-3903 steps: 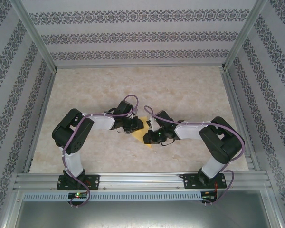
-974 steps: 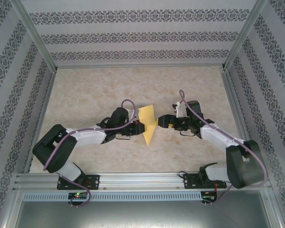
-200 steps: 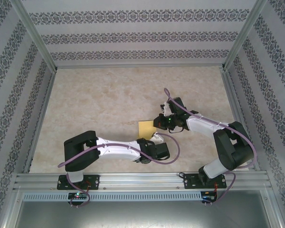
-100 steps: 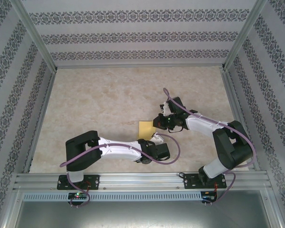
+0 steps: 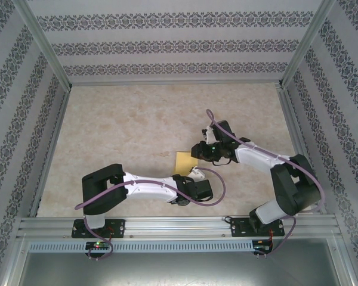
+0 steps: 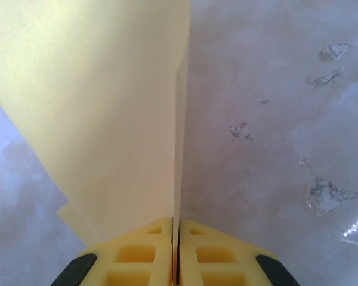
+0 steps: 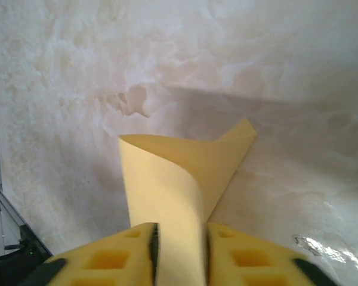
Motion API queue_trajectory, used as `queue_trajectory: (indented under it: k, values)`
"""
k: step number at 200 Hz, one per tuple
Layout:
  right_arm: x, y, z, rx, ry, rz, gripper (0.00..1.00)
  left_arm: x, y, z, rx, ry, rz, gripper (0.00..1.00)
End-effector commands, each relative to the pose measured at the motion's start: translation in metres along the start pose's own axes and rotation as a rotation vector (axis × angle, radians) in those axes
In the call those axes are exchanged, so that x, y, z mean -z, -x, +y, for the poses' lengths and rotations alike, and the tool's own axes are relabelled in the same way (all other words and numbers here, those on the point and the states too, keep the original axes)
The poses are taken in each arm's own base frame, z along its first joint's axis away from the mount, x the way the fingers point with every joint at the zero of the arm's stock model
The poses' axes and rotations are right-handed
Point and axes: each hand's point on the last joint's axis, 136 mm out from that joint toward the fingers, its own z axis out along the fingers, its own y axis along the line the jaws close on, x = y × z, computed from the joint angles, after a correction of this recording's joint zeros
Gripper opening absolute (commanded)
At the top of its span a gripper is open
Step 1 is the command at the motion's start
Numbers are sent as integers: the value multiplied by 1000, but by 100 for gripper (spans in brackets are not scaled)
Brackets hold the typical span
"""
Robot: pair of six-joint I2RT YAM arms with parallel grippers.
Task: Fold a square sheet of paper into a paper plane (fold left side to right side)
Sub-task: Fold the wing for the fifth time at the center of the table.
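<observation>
The yellow sheet of paper [image 5: 184, 162] lies folded over near the middle of the table, between my two grippers. My left gripper [image 5: 195, 174] reaches it from the near side. In the left wrist view its yellow fingers [image 6: 176, 225] are shut on the paper's [image 6: 107, 107] thin edge, and the sheet runs away from them. My right gripper [image 5: 198, 152] is at the paper's right edge. In the right wrist view its jaws [image 7: 179, 229] stand apart with a curled band of the paper [image 7: 167, 179] lying loosely between them.
The pale marble table [image 5: 125, 131] spreads out to the left and the back. Aluminium rails [image 5: 179, 225] and patterned walls [image 5: 179, 44] fence it in. Small dark marks [image 6: 325, 193] dot the surface right of the paper.
My left jaws have closed onto the paper's edge. My right jaws, shut a few seconds ago, have parted around the fold. Both arms have clearly shifted since the first picture.
</observation>
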Motion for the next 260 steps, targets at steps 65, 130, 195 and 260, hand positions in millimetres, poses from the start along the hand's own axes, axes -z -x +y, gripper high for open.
queue_trajectory:
  k: [65,130,195,260]
  values:
    - [94,13,-27,62,-103,-327,62,6,23,9,206,-250,-48,9]
    - [76,-14,-43,26,-47,-297,63,-5,39,15,407,-481,-70,8]
    - [49,-23,-32,56,13,-268,63,-10,50,24,622,-676,-130,3]
    - [20,-17,-7,87,52,-247,62,-1,60,38,732,-784,-176,3]
